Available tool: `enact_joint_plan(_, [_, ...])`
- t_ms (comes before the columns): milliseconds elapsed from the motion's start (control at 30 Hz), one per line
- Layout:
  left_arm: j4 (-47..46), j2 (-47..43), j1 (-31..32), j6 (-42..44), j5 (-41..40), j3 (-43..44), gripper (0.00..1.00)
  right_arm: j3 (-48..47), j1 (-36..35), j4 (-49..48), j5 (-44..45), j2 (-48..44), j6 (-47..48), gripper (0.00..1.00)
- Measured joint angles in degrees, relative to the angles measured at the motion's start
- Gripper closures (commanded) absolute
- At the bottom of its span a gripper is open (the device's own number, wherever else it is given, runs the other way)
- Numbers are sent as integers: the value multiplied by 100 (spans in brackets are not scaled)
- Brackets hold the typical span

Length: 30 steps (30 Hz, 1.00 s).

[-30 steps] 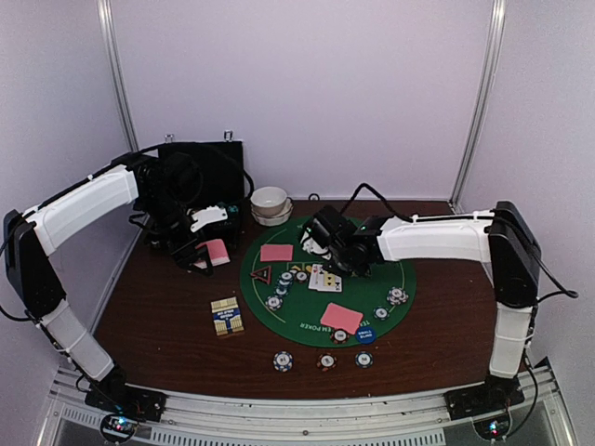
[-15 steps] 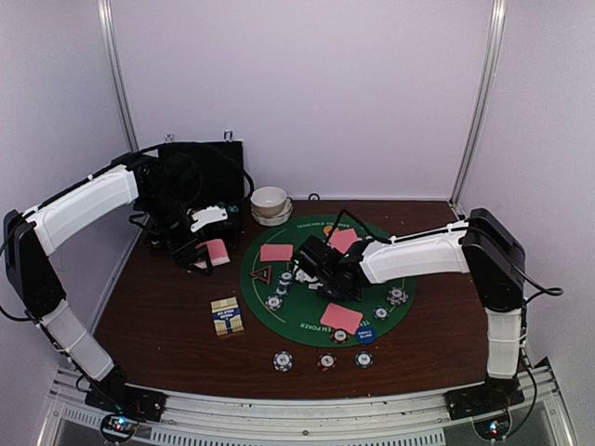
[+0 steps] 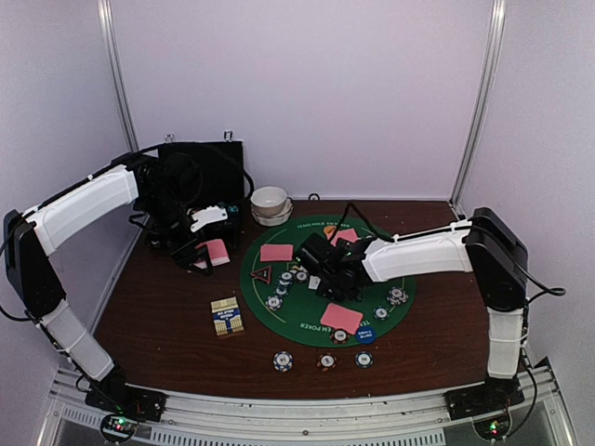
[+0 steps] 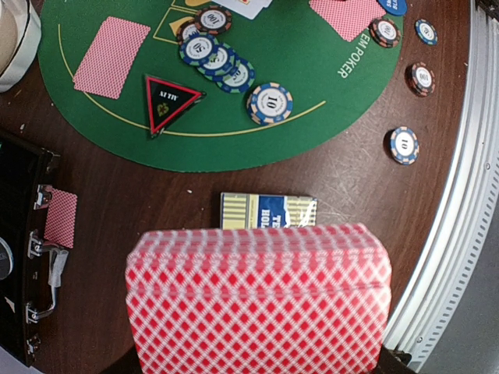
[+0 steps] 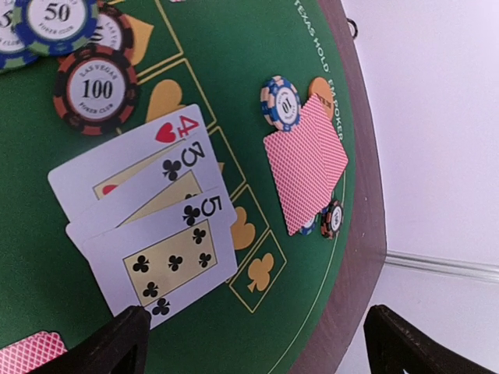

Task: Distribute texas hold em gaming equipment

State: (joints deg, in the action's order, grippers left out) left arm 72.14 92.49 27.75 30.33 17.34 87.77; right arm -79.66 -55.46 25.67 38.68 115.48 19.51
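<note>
So the left gripper is clamped on the deck, parked off the left edge of the mat, with the deck's short side running across the jaws. The right gripper is spread wide with nothing in it, just above the fanned face-up cards mid-mat, so it's the nearer arm for those. Only the right wrist view shows them properly. From the top, the gripper mostly covers them.

Pink-backed deck gripped; three face-up cards fanned beside striped chips.
</note>
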Motion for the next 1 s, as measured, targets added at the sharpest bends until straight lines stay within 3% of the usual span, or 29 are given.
enact_joint_plan(133, [0,0,0,0,0,0,100,-48,72,127,81,-162,-560,1])
enact_joint_plan(233, [0,0,0,0,0,0,100,-280,304,356,-361,-448,-1268,1])
enact_joint_plan(533, [2,-2,0,0,4,0,100,-175,1180,-365,-3206,-2092,-3397,0])
enact_joint_plan(800, [2,-2,0,0,46,7,100,-525,1128,-903,-5851,-1375,-5152,1])
enact_joint_plan(1000, [0,-2,0,0,52,17,100,-553,1005,-1375,-6859,-745,-6349,0])
